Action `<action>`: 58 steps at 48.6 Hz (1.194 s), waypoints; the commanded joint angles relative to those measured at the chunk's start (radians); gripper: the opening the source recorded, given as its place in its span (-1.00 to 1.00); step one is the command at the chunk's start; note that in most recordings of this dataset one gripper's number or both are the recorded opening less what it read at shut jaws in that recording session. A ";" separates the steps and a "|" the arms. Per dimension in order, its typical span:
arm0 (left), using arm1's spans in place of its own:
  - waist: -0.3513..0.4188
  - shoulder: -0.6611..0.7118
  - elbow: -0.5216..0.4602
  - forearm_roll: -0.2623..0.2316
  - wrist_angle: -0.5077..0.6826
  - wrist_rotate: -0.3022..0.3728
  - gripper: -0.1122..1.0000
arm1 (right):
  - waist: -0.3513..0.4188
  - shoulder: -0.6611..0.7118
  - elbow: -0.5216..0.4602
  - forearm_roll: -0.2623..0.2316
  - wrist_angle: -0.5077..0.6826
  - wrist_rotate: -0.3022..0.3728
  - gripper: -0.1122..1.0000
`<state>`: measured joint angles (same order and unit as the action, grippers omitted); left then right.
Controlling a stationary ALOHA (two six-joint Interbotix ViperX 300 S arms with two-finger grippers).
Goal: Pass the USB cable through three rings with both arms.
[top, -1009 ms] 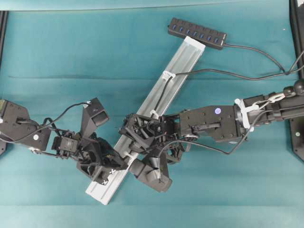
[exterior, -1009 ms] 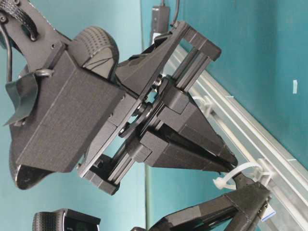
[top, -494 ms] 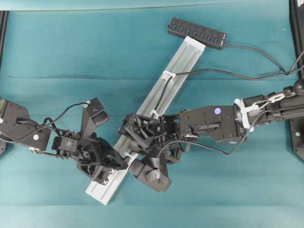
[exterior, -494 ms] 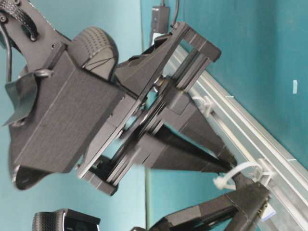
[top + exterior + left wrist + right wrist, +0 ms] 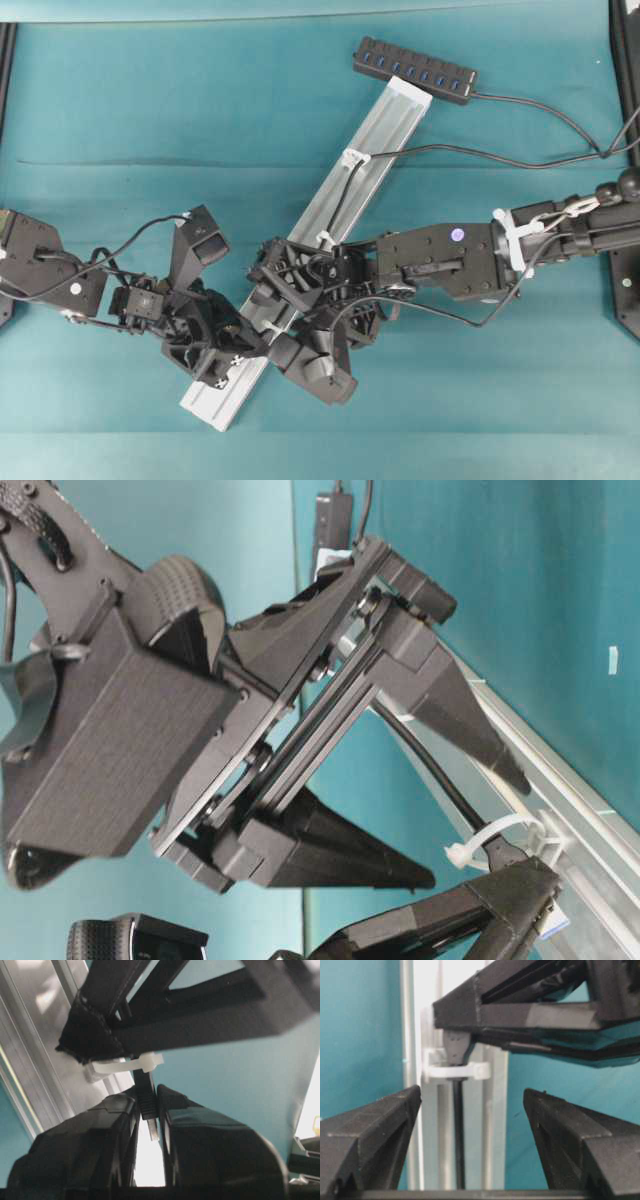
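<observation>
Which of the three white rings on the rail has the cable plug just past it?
The ring nearest the rail's lower end, between both hands; there the left hand pinches the plug.

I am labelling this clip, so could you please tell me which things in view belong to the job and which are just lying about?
Job:
USB cable
rings on the rail: top, middle, bottom
left claw, shut on the plug
right claw, open

Lying about:
aluminium rail
multi-port hub
teal table cover
</observation>
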<state>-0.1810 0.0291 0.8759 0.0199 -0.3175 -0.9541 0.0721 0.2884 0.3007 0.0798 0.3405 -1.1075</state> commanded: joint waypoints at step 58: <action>-0.152 -0.155 0.126 0.003 0.008 -0.141 -0.61 | -0.121 -0.238 0.140 -0.003 -0.008 0.018 0.79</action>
<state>-0.3252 -0.1089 1.0063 0.0184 -0.3053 -1.0968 -0.0506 0.0583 0.4449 0.0782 0.3375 -1.1029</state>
